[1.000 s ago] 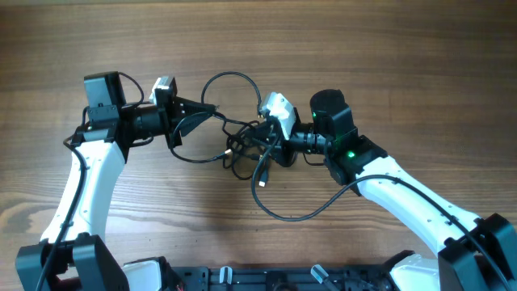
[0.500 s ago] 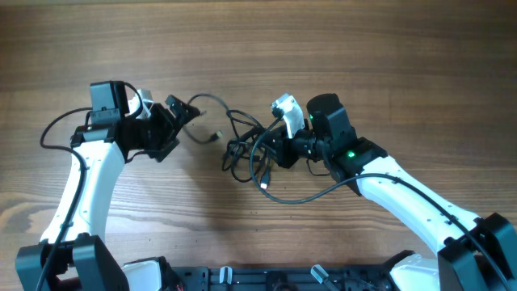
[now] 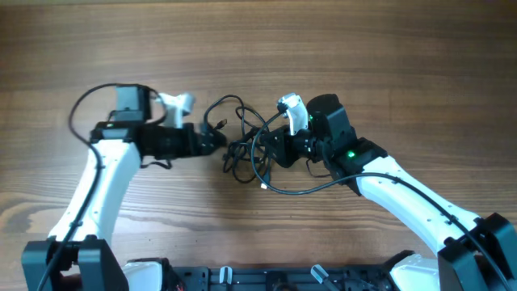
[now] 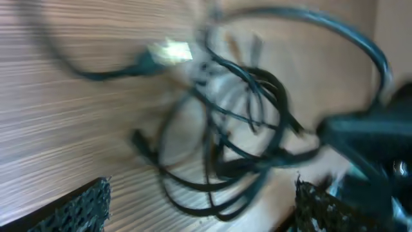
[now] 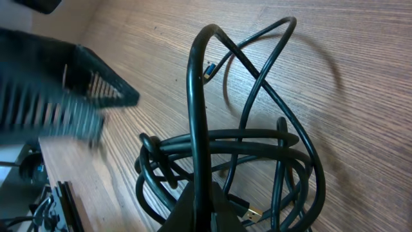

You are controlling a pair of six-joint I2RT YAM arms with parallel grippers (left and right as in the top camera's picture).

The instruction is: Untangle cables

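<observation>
Overhead: wooden table (image 3: 363, 48), both arms reaching in toward the centre. The cables (image 3: 242, 152) hang from the right claw above the table as one black tangle between the two claws, with loops arching up and out.

- Left claw (image 3: 212, 141): at the left edge of the tangle. In the left wrist view its ribbed fingertips (image 4: 77, 206) stand wide apart at the bottom corners, gripping nothing. The cables (image 4: 251, 129) hang spread ahead of the gap. The picture is blurred.
- Right claw (image 3: 273, 149): at the right side of the tangle. In the right wrist view it (image 5: 196, 209) is closed, pinching a thick strand that rises steeply from it and bends over the top.
- Right wrist view: the rest of the cables (image 5: 225, 148) hang coiled above the wood around that strand. A gold-tipped plug (image 5: 251, 211) lies just beside the claw. The left claw shows as a blurred ribbed black shape in the upper left.
</observation>
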